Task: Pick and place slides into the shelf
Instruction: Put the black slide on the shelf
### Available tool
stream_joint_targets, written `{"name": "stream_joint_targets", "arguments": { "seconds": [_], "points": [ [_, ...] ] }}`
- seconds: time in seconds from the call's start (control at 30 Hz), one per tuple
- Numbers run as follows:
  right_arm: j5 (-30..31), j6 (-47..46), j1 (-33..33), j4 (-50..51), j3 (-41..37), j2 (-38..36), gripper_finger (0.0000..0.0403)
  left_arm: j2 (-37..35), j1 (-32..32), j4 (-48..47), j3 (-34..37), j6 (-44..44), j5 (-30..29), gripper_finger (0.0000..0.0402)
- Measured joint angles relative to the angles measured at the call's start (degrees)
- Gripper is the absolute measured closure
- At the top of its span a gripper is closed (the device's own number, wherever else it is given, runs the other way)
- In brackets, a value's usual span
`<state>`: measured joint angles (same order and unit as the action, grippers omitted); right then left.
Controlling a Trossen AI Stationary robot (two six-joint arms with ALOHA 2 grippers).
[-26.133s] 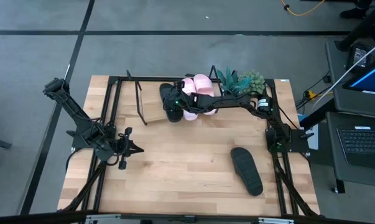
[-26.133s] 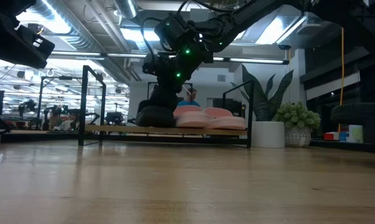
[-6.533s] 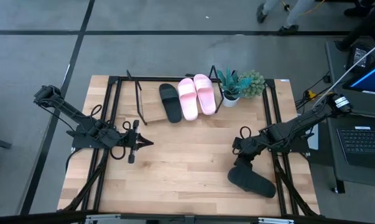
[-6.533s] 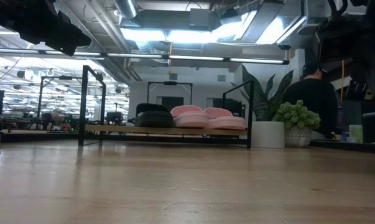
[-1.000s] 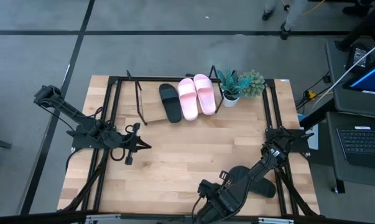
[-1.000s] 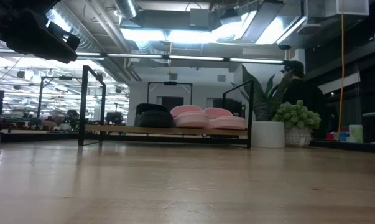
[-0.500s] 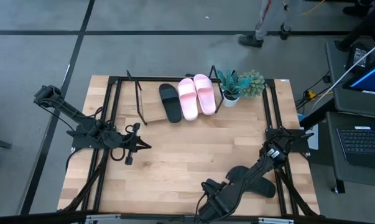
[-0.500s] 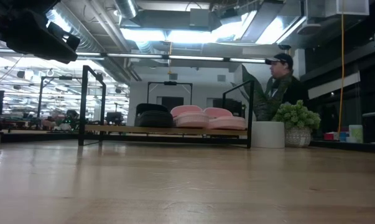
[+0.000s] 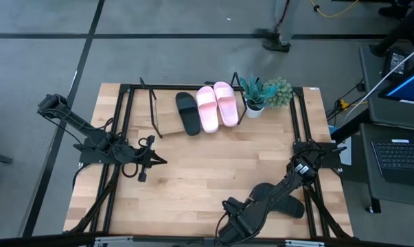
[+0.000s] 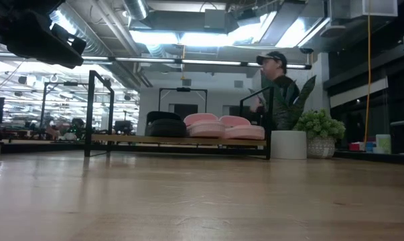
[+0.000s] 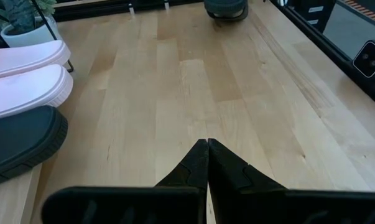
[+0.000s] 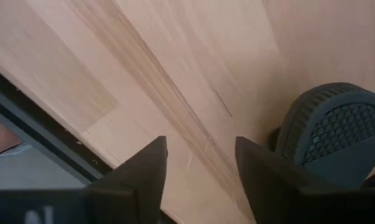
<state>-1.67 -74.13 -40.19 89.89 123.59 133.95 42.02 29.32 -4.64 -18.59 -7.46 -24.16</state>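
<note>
The shelf [image 9: 167,122] stands at the table's far side. Its tilted board carries one black slide [image 9: 188,113] and two pink slides [image 9: 208,108] [image 9: 226,103], which lie side by side; the low view shows them too [image 10: 208,126]. Another black slide [image 9: 281,199] lies on the table at the near right, partly under my right arm, and its treaded sole [image 12: 333,130] shows in the right wrist view. My right gripper [image 12: 201,155] is open over bare table near the front edge [image 9: 228,218], beside that slide. My left gripper [image 11: 208,144] is shut at the table's left [image 9: 152,159].
Two potted plants [image 9: 265,95] stand to the right of the shelf. Black frame rails [image 9: 121,137] run along both table sides. Bare wood [image 9: 207,165] lies between the shelf and the near slide. A person [image 10: 275,87] stands behind the table.
In the low view, a person behind the table has walked from the right toward the shelf's end.
</note>
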Motion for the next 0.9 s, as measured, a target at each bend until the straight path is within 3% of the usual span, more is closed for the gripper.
{"name": "stream_joint_targets", "arguments": {
  "seconds": [0.57, 0.67, 0.77, 0.9],
  "points": [
    [0.0, 0.87, 0.0, -10.29, 0.02, 0.0, 0.0206, 0.0, 0.0, 0.02, 0.0, -0.09, 0.0, 0.0401],
    [2.91, 2.92, -0.02, -11.94, 0.02, 0.0, 0.0206, 0.0, 0.0, 0.02, 0.0, -0.13, 0.02, 0.0401],
    [3.75, 5.36, 0.28, -11.3, 0.02, 0.0, 0.0206, 0.0, 0.0, 0.02, 0.0, -1.96, 0.0, 0.0401],
    [3.43, 0.06, 0.92, -4.14, 0.04, 0.0, 0.0206, 0.0, 0.0, 0.02, 0.0, -2.91, 0.02, 0.0401]
  ]
}}
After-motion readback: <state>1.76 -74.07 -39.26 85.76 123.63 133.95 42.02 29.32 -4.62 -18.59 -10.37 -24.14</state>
